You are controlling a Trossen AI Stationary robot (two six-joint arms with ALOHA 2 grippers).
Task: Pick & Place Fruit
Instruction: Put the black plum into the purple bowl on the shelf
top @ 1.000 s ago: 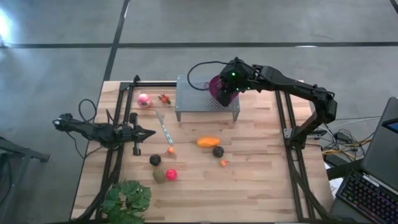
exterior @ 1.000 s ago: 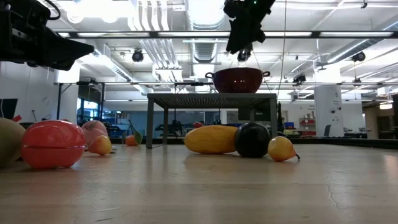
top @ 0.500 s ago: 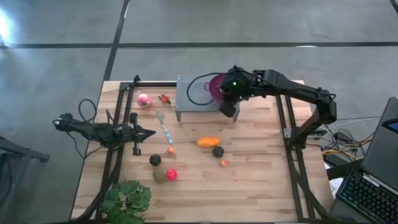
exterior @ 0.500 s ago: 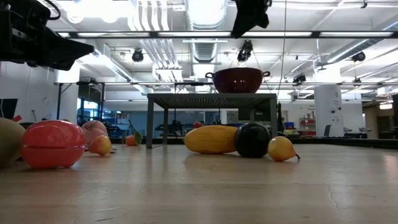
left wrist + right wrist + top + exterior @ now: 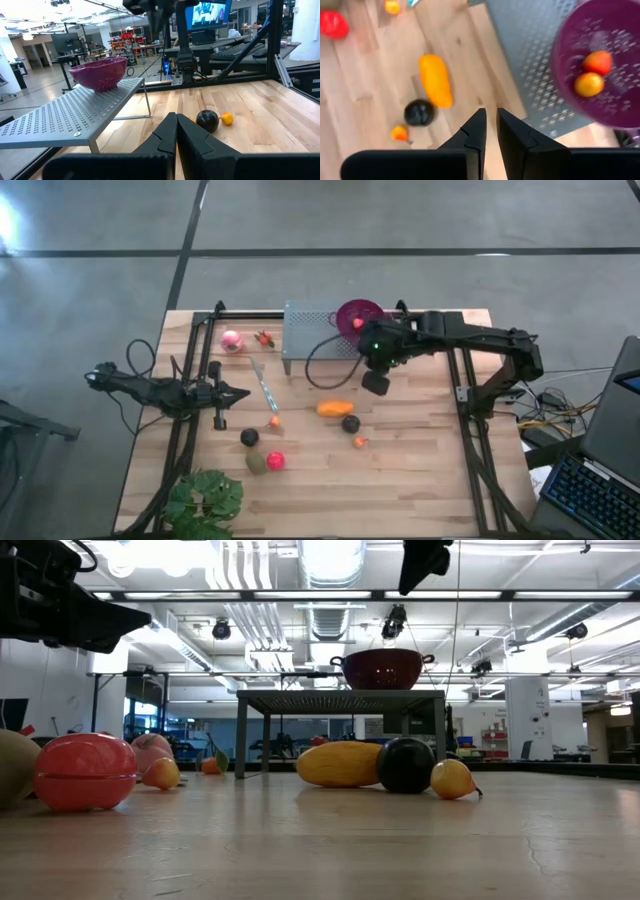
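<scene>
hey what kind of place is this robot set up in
Probably a robotics lab or open workshop. The low view shows exposed ceiling ducts above the butcher-block wooden table; the left wrist view shows a lit monitor and workbenches behind the purple perforated bowl.

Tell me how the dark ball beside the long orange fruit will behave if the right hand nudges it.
The dark ball looks round and glossy, so it would probably roll and might slip from a pinch. The long orange fruit sits close and may stop it. It seems rigid, likely light.
</scene>
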